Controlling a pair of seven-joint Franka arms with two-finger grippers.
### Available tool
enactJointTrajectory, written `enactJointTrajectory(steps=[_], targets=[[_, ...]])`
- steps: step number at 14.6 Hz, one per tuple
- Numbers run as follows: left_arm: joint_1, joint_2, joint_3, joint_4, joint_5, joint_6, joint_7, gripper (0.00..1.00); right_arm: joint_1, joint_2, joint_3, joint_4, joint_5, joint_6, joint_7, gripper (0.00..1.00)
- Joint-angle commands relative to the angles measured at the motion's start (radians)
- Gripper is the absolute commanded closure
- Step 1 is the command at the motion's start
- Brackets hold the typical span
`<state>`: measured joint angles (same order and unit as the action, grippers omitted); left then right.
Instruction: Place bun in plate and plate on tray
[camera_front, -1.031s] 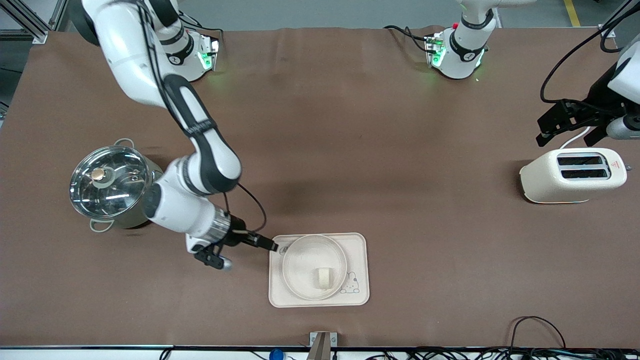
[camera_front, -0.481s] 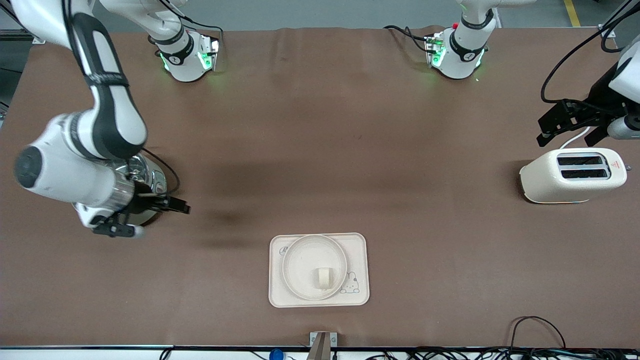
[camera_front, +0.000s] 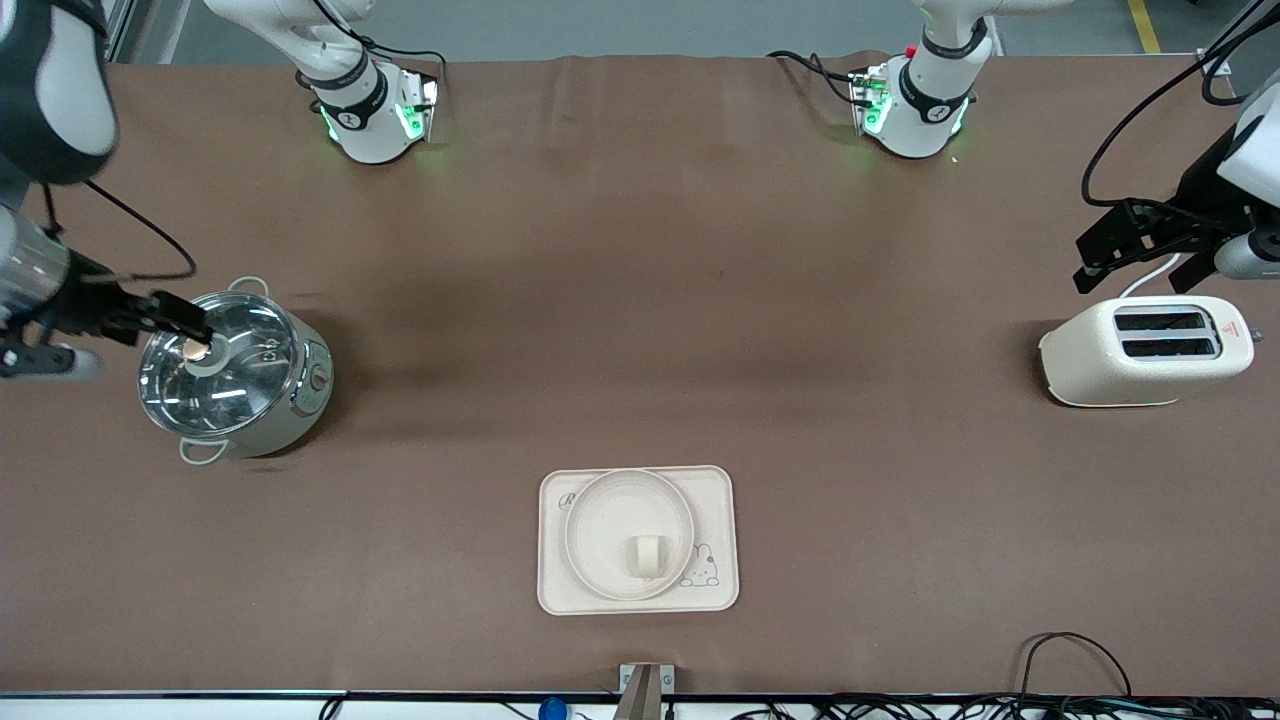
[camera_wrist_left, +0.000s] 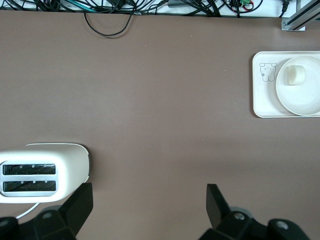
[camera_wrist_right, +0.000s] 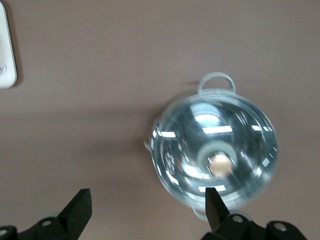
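The bun (camera_front: 647, 556) lay in the plate (camera_front: 600, 540), and the plate sat on the tray (camera_front: 715, 490), near the front camera. My right gripper (camera_front: 185, 318) hung spread wide and empty over the lidded steel pot (camera_front: 235, 375) (its glass lid on). My left gripper (camera_front: 1135, 250) waited, open and empty, above the toaster (camera_front: 1145, 350).

You're looking down on a wide table (camera_front: 640, 300) under a matte brown cover, lit evenly from above with soft shadows. Along its edge nearest the front camera you'll see black cables (camera_front: 1080, 700) and a small metal bracket (camera_front: 645, 685). Past the edge by the bases there's grey floor (camera_front: 620, 25) with a yellow line (camera_front: 1143, 25) and aluminium framing (camera_front: 60, 45).
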<state>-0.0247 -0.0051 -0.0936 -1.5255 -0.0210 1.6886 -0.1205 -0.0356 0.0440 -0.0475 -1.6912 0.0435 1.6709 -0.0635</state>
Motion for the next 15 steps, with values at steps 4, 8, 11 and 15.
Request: enactJointTrajectory(steps=[4,8,11,15], targets=[[-0.001,0.002,0.003,0.013,0.007,-0.01,0.009,0.0,-0.003,-0.042,-0.022,0.21,-0.05,-0.233,-0.024,0.0],[-0.001,0.002,0.005,0.015,0.007,-0.01,0.009,0.0,0.013,-0.038,-0.018,0.26,-0.056,-0.261,-0.027,0.0],[-0.001,0.002,0.005,0.013,0.007,-0.01,0.009,0.0,0.01,-0.033,-0.017,0.262,-0.056,-0.253,-0.029,0.0],[-0.001,0.002,0.006,0.013,0.01,-0.012,-0.001,0.0,0.006,-0.03,-0.017,0.281,-0.056,-0.252,-0.024,0.0]])
